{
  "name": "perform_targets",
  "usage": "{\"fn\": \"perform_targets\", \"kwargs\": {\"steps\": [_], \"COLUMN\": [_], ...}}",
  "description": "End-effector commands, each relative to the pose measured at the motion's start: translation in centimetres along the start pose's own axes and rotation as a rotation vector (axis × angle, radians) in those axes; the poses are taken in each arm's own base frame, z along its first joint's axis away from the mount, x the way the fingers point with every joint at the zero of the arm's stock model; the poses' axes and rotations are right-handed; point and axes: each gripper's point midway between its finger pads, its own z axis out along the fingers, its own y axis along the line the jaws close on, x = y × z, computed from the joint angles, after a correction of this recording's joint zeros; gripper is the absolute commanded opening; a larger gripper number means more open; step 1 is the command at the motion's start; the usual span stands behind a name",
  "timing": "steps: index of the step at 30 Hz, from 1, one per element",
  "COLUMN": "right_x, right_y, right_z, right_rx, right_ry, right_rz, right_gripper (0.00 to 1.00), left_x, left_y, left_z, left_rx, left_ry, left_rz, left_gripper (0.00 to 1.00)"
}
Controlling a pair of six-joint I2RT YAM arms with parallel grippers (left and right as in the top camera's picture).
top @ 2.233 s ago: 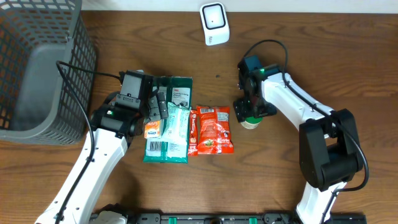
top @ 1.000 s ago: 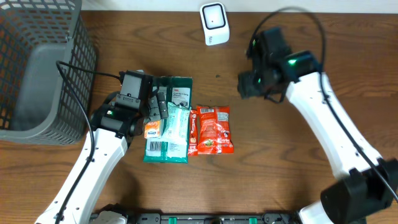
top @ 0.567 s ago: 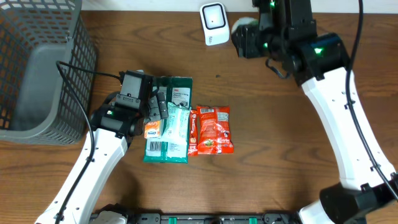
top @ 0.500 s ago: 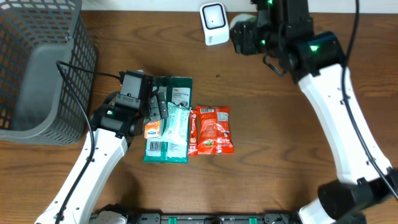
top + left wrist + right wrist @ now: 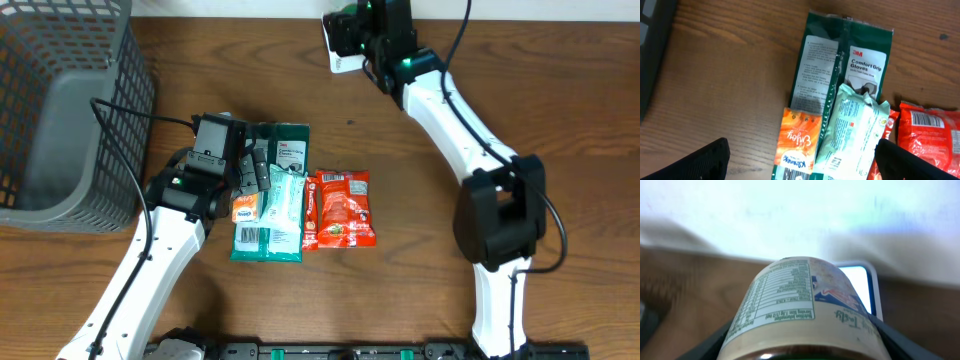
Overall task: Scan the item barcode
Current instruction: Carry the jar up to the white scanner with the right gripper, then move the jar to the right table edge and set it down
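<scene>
The jar (image 5: 800, 305) is up at the far edge of the counter (image 5: 420, 250), clamped between the fingers of the right end effector (image 5: 805, 345), which is grasping it from both sides. Only the right wrist view shows it clearly. Its pale label faces that camera, with a nutrition panel on the left and a red and blue mark on the right. Just behind it, the white scanner (image 5: 862, 287) shows at its upper right, close to the jar. Whether they touch cannot be told.

From overhead, the right end effector (image 5: 365, 25) covers the jar only partly and overlaps most of the scanner (image 5: 338, 62), so only its left and lower edges show.

Well apart from this, the left end effector (image 5: 800, 165) hangs released, jaws spread wide, above a cluster of packets. The left wrist view reads these closely: a dark green glove packet (image 5: 845, 65), a pale green packet (image 5: 852, 130) lying over its lower part, an orange packet (image 5: 797, 145) at its left, and a red packet (image 5: 930, 130) at the right. Only the overhead view clearly takes in the grey basket (image 5: 60, 110) at the counter's left end.
</scene>
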Motion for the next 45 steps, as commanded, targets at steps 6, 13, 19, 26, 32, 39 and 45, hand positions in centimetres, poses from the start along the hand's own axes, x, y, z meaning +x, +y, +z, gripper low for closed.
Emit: {"fn": "perform_targets", "kwargs": {"steps": [6, 13, 19, 26, 32, 39, 45], "right_x": [-1.4, -0.1, 0.3, 0.1, -0.3, -3.2, -7.2], "right_y": [-2.1, -2.5, -2.7, -2.7, -2.8, -0.5, 1.7], "right_z": [3.8, 6.4, 6.7, 6.6, 6.5, 4.4, -3.3], "right_rx": [0.086, 0.053, 0.051, 0.050, 0.049, -0.075, -0.136], "right_ry": [-0.231, -0.346, -0.346, -0.354, -0.372, -0.378, -0.181], "right_rz": [0.021, 0.023, 0.030, 0.030, 0.031, 0.008, 0.027], "right_gripper": [0.25, 0.27, 0.27, 0.27, 0.27, 0.28, 0.29], "left_x": [-0.7, -0.7, -0.7, -0.7, -0.7, -0.7, -0.7], "left_y": [0.0, 0.0, 0.0, 0.0, 0.0, 0.0, 0.0], "left_z": [-0.4, -0.4, -0.4, -0.4, -0.4, -0.3, -0.3], "left_rx": [-0.004, -0.004, -0.004, -0.004, -0.004, -0.004, -0.005], "left_ry": [-0.021, -0.021, -0.021, -0.021, -0.021, -0.021, -0.020], "left_rz": [-0.009, -0.009, -0.009, -0.009, -0.009, -0.009, -0.008], "left_gripper": [0.93, 0.93, 0.93, 0.93, 0.93, 0.93, 0.93]}}
